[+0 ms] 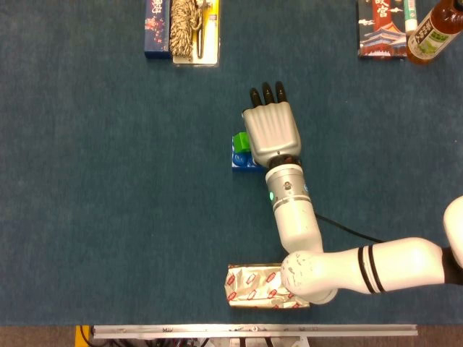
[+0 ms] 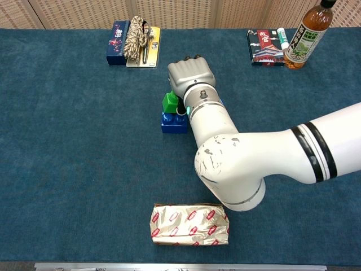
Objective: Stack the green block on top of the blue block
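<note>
Green block [image 2: 170,102], blue block [image 2: 173,122], grey right hand [image 1: 271,131] with black fingertips [image 1: 267,93], teal table [image 2: 67,147], silver red-patterned packet [image 2: 189,224].

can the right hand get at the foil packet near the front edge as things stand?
Probably, but not directly. The right hand sits far back beside the green block on the blue block, and its own arm lies over the foil packet's right end. It would have to pull back first.

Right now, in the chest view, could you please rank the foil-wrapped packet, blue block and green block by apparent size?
1. foil-wrapped packet, though it is nearest the camera
2. blue block
3. green block, partly hidden by the right hand
</note>
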